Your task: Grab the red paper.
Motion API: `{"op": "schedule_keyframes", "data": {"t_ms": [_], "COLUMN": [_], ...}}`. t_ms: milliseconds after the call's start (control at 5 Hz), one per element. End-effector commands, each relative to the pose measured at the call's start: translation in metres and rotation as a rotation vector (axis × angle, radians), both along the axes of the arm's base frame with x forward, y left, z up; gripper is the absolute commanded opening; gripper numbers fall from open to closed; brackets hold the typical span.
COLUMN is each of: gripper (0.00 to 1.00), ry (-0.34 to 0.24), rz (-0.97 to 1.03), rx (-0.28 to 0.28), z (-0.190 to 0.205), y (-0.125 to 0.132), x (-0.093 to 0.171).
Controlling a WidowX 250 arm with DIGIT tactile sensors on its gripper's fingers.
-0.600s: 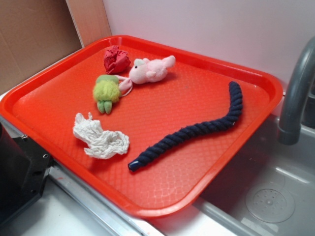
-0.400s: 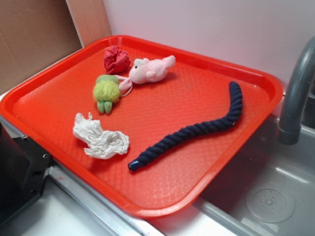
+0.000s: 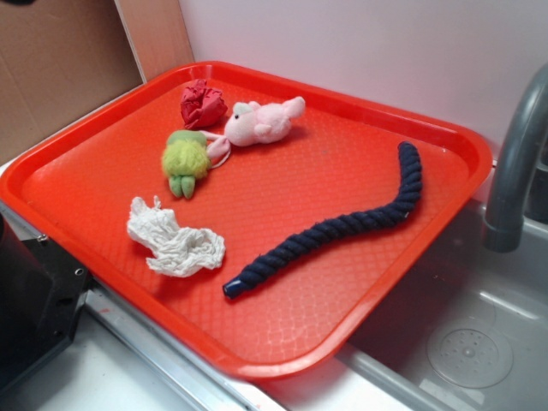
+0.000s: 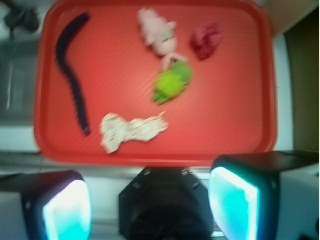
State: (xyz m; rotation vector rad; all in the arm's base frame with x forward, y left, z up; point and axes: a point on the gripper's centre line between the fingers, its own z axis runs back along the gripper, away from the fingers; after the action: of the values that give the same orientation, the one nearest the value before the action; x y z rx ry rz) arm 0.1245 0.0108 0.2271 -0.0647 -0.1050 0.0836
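Here only the wrist view shows the gripper (image 4: pixel 150 200): its two fingers (image 4: pixel 235 200) stand wide apart at the bottom edge, holding nothing, above the near rim of the orange-red tray (image 4: pixel 240 135). Just ahead lies the white tissue wad (image 4: pixel 131 130), then the green plush (image 4: pixel 172 84) and pink plush toy (image 4: pixel 159 32). The red paper (image 4: pixel 207 40) sits farthest, ahead and to the right, near the far rim. Off to the left runs the dark blue rope (image 4: pixel 72 75). The exterior view adds a grey faucet (image 3: pixel 514 163) beside the tray, and shows the paper (image 3: pixel 202 104) apart from the pink toy (image 3: pixel 261 122).
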Motion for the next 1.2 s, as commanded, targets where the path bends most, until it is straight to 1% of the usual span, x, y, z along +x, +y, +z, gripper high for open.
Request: {"op": "schedule_keyframes", "data": {"t_ms": [0,200,400,600,800,1000], "gripper": [1.0,1.0,1.0,1.0,1.0,1.0], "ry": [-0.115,-0.133,-0.161,-0.147,-0.127,-0.107], "rz": [0.008,-0.005,0.02,0.064,0.082,0.07], "rx": [0.021,0.023,0.068,0.122,0.111,0.129], "z": [-0.037,-0.062,-0.087,-0.117,-0.141,-0.159], "y": [0.036,0.048,0.056,0.07,0.083,0.088], "x": [0.027,0.047,0.071,0.105,0.131,0.146]}}
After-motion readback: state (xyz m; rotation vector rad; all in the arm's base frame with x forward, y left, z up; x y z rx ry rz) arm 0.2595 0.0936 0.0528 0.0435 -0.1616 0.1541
